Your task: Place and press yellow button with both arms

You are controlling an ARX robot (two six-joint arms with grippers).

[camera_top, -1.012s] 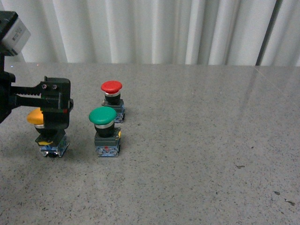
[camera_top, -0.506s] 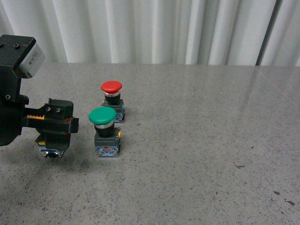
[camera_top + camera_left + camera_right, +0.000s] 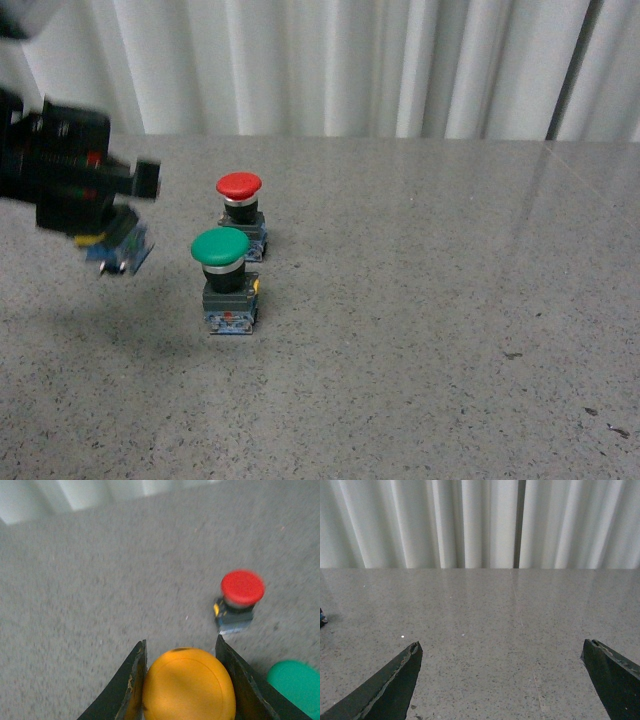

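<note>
Blur smears the left gripper (image 3: 100, 215) in the front view; of the yellow button (image 3: 118, 248) only the blocky base shows, tilted, above the speckled grey table (image 3: 420, 300), left of the green button (image 3: 222, 250). Flat black fingers (image 3: 131, 685) pinch its smooth domed cap. The right gripper (image 3: 500, 680) gapes wide, empty, cut off by the frame.

yellow button (image 3: 189, 685), tilted, held aloft
</note>
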